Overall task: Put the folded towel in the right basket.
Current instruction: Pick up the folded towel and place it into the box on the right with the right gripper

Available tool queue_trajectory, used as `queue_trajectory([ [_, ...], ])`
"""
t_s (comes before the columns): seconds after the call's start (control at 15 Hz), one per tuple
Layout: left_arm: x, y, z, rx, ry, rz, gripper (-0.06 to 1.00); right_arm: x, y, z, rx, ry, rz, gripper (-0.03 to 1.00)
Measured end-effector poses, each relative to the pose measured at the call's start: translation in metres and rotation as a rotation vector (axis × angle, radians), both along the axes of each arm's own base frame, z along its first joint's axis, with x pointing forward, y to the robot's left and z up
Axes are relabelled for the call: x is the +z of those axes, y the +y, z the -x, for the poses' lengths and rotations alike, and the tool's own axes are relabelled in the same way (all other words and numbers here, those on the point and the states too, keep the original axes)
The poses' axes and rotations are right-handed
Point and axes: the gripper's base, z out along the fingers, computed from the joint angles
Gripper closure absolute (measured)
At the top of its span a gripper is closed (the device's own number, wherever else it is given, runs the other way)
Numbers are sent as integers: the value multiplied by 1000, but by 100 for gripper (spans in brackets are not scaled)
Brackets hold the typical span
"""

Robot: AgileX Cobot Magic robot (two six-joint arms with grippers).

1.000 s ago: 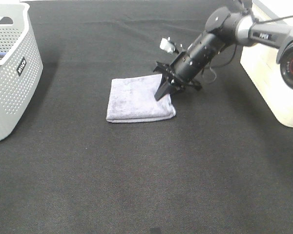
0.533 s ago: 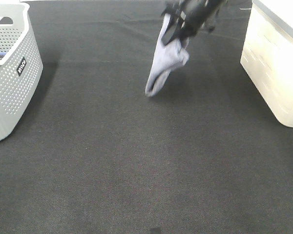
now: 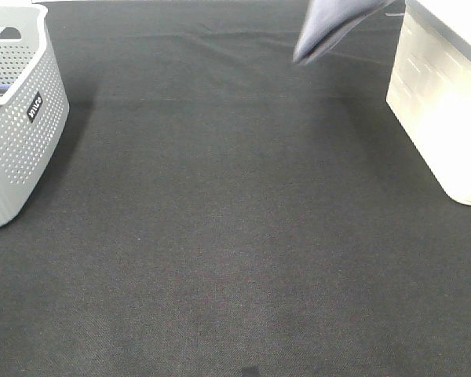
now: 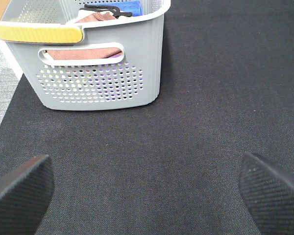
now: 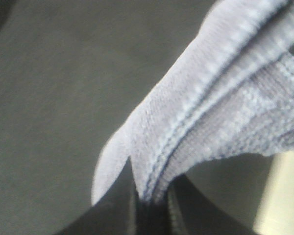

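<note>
You had the pale grey perforated plastic basket (image 3: 20,126) at the far left, well apart from the cream rectangular plastic basket (image 3: 439,110) and across the black woven tabletop (image 3: 220,236) from it. In the left wrist view that grey basket carried a yellow handle strip (image 4: 36,33) on its rim and held a reddish-brown cloth (image 4: 83,51), a blue item (image 4: 125,6) and a thin black item (image 4: 108,10).

Your left pincer (image 4: 147,193) was on the grey basket's side, well away from the cream basket. Its two ribbed black fingertips (image 4: 19,193) stood wide apart with only bare tabletop between them, and it had nothing in its grip.

Further right, the folded lavender terry towel (image 3: 330,27) hung in the air clear of the tabletop. It was just to the left of the cream basket's far corner and not inside it. Its upper part ran off the top edge of the high view, so you could not see there what carried it.

The right wrist view showed you that. Your right pincer (image 5: 149,198) was clamped tight on the towel's layered edge, with the dark fingers (image 5: 122,205) pressed against the stacked folds. The cloth draped away from them, and a sliver of the cream basket showed close beside it.
</note>
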Motion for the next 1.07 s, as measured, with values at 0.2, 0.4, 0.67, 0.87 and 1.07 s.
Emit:
queue_trajectory([
  [0.2,0,0,0,0,0,0,-3,37,-82,10,-193,-77,-9,89],
  [0.4,0,0,0,0,0,0,-3,45,-154,17,-357,-97,-10,89],
  [0.67,0,0,0,0,0,0,-3,14,-211,4,-476,-23,-52,89],
  [0.87,0,0,0,0,0,0,-3,-10,-216,-9,-491,36,-100,89],
  [1.07,0,0,0,0,0,0,-3,-48,-220,-27,-508,122,-131,80],
])
